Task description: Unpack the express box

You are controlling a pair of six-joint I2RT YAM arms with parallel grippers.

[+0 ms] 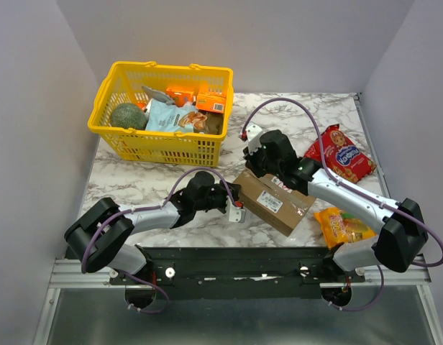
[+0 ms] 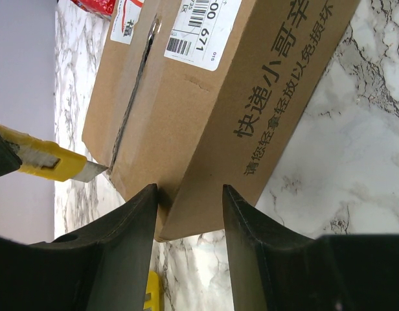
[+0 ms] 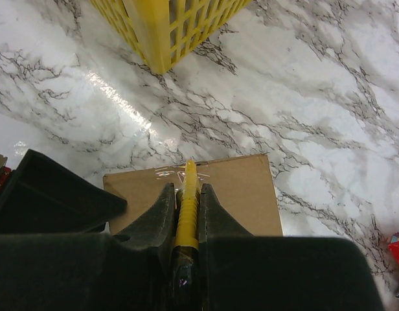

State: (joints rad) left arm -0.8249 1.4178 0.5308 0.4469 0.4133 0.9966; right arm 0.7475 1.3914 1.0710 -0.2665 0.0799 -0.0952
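Observation:
The express box (image 1: 273, 201), a brown carton with a white label, lies tilted on the marble table in front of the arms. It also shows in the left wrist view (image 2: 206, 97) and in the right wrist view (image 3: 233, 188). My left gripper (image 1: 234, 208) (image 2: 190, 194) is half open around the box's near left corner, one finger by each face. My right gripper (image 1: 254, 162) (image 3: 186, 191) is shut on a yellow utility knife (image 3: 186, 207) above the box's far end. The knife (image 2: 47, 161) has its blade tip against the taped seam at the box's end.
A yellow basket (image 1: 164, 111) with packets and orange boxes stands at the back left, its corner near the knife (image 3: 167, 26). A red snack bag (image 1: 340, 152) and an orange snack bag (image 1: 341, 226) lie right of the box. Grey walls close in both sides.

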